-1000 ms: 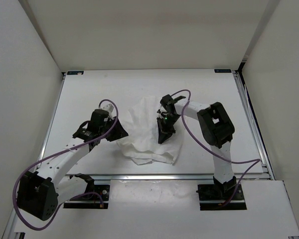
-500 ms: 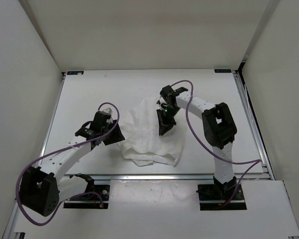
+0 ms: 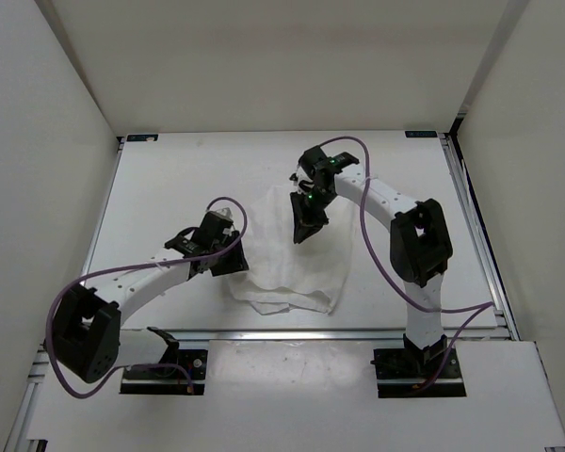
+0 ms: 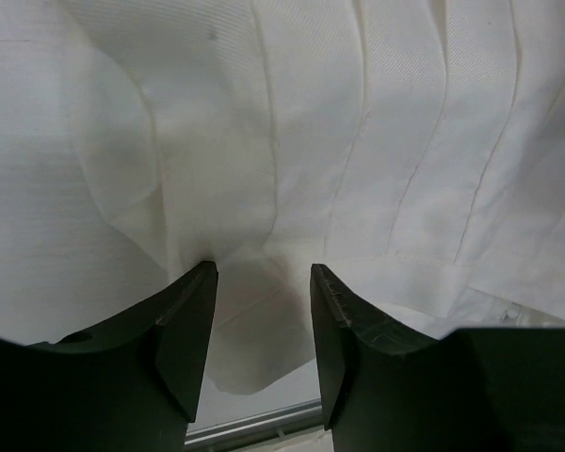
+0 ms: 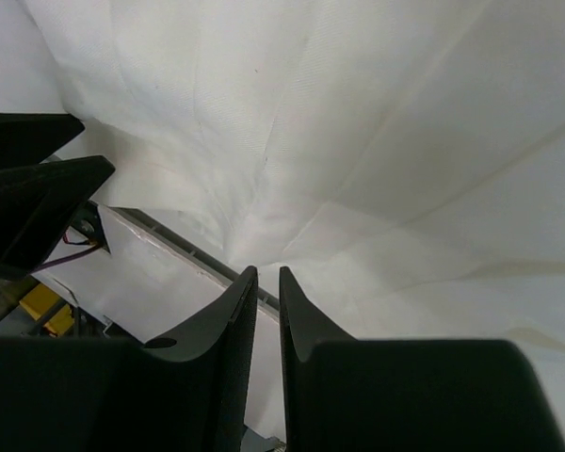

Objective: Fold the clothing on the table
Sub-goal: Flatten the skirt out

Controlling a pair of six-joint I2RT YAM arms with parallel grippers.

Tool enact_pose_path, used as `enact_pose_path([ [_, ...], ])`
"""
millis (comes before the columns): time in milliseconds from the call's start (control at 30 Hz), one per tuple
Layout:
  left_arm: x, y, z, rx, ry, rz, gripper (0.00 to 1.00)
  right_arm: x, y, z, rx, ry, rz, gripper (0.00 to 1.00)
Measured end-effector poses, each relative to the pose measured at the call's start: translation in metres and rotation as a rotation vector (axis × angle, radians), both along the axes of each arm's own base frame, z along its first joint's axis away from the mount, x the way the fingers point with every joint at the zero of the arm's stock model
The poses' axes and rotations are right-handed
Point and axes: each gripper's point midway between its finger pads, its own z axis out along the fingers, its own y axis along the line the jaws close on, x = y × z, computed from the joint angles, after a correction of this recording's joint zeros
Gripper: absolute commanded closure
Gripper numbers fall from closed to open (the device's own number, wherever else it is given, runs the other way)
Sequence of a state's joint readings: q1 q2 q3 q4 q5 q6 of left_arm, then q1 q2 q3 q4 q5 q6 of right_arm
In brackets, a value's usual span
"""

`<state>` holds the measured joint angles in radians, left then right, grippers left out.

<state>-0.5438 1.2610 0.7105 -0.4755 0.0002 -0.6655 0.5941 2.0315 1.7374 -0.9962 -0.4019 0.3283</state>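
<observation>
Clothing: your white pleated clothing (image 3: 287, 278) lies mid-counter. Its near edge stops just short of the aluminium rail (image 3: 292, 333), and its far part lies on the surface.
Left arm: from the near-left base it stretches low, away from you and to the right. It carries the left pincer (image 3: 234, 264) to the clothing's left edge.
Left pincer: the fingers (image 4: 184, 320) stand apart, tips low over a folded lip of fabric. Cloth shows across the gap, and nothing is clamped.
Right arm: it rises from the near-right base, bends at an elbow on the right side and reaches far and left. The wrist then folds back toward you.
Right pincer: it points down and nearward. The fingers (image 5: 226, 320) are almost together, holding nothing, and the tips hover above the clothing.
Counter (image 3: 169, 179): you see bare white surface to the left, to the right and beyond the clothing.
Walls (image 3: 264, 66): plain white, closing in the far side and both flanks.
</observation>
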Motion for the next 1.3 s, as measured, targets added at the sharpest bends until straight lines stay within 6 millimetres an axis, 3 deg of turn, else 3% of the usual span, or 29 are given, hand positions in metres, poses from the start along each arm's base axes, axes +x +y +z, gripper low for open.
enact_pose_path([
  [267, -0.011, -0.025, -0.024, 0.057, 0.048, -0.090, 0.46, -0.012, -0.008, -0.012, -0.030, 0.047, -0.004, 0.79],
  [367, -0.013, -0.024, -0.034, 0.099, 0.060, -0.107, 0.63, -0.012, -0.010, -0.010, -0.026, 0.042, -0.013, 0.80],
  [433, -0.014, -0.023, -0.042, 0.130, 0.071, -0.115, 0.98, -0.013, -0.014, -0.008, -0.025, 0.041, -0.021, 0.80],
  [633, -0.012, -0.029, -0.042, 0.142, 0.062, -0.156, 1.00, -0.015, -0.028, -0.001, -0.023, 0.036, -0.059, 0.81],
  [700, -0.006, -0.031, -0.031, 0.137, 0.059, -0.161, 1.00, -0.015, -0.032, 0.000, -0.019, 0.035, -0.077, 0.81],
  [767, 0.008, -0.040, -0.008, 0.103, 0.022, -0.164, 1.00, -0.013, -0.037, 0.000, -0.017, 0.035, -0.094, 0.81],
  [900, 0.048, -0.055, 0.068, -0.013, -0.149, -0.125, 1.00, -0.008, -0.043, 0.001, -0.015, 0.032, -0.118, 0.80],
  [1000, 0.055, -0.035, 0.111, -0.081, -0.262, -0.051, 1.00, -0.006, -0.046, 0.001, -0.016, 0.033, -0.126, 0.78],
  [1067, 0.052, -0.020, 0.115, -0.091, -0.285, -0.011, 1.00, -0.007, -0.046, 0.001, -0.018, 0.036, -0.128, 0.73],
  [1200, 0.025, 0.017, 0.076, -0.035, -0.207, 0.060, 1.00, -0.017, -0.055, 0.003, -0.008, 0.061, -0.150, 0.63],
  [1300, 0.006, 0.033, 0.047, 0.027, -0.125, 0.076, 1.00, -0.035, -0.070, 0.006, 0.026, 0.118, -0.203, 0.63],
])
